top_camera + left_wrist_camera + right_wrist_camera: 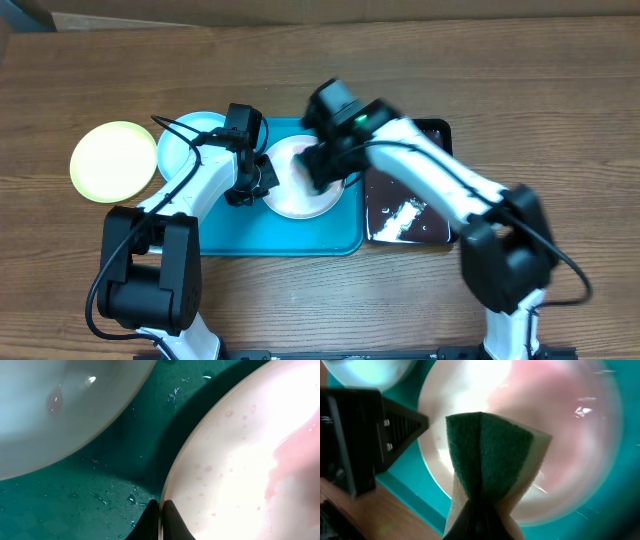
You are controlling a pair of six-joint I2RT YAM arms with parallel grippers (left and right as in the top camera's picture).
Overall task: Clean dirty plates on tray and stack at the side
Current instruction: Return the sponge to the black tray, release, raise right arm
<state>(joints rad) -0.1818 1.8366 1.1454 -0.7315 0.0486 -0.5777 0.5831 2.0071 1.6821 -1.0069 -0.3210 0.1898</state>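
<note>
Sponge [487, 455]: my right gripper [481, 512] pinches it over white plate [580, 465].
Left gripper [161, 519]: clamps its rim.
Progress: pink smears [295, 455] remain; no stack yet, I judge.

No readable text, labels, brands or numbers anywhere.

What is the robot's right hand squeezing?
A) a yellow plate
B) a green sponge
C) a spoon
B: in the right wrist view, the right gripper pinches a folded green sponge over the white plate.
</note>
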